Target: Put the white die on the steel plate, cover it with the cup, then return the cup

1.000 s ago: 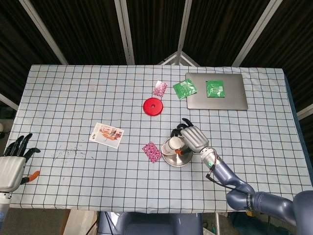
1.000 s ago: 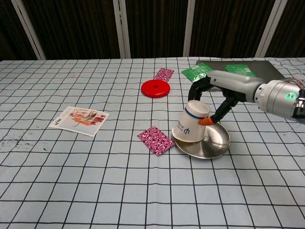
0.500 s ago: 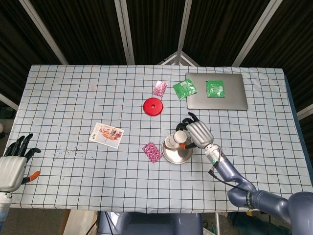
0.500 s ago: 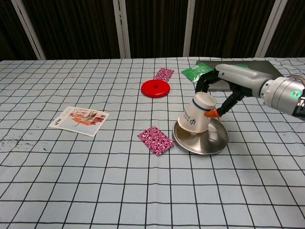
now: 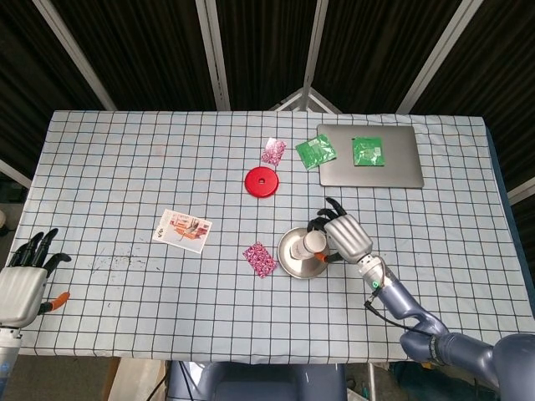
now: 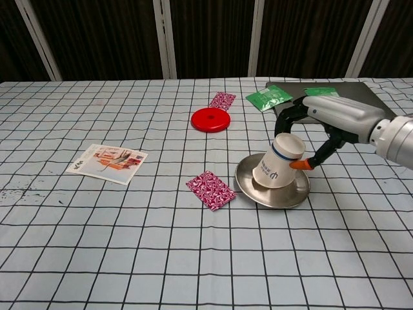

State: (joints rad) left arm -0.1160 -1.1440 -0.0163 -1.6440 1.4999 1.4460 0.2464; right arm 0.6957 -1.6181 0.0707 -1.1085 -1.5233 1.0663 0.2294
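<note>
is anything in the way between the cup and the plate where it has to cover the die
Nothing visible stands between them. The right hand holds the cup upside down and tilted, its rim already over the steel plate. The die is not visible in either view; it may be hidden under the cup.

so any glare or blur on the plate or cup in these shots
Chest view: sharp, the steel plate shows a soft bright sheen on its rim, the cup casts little shadow. Head view: plate evenly lit, no harsh glare; the cup is small but unblurred.
</note>
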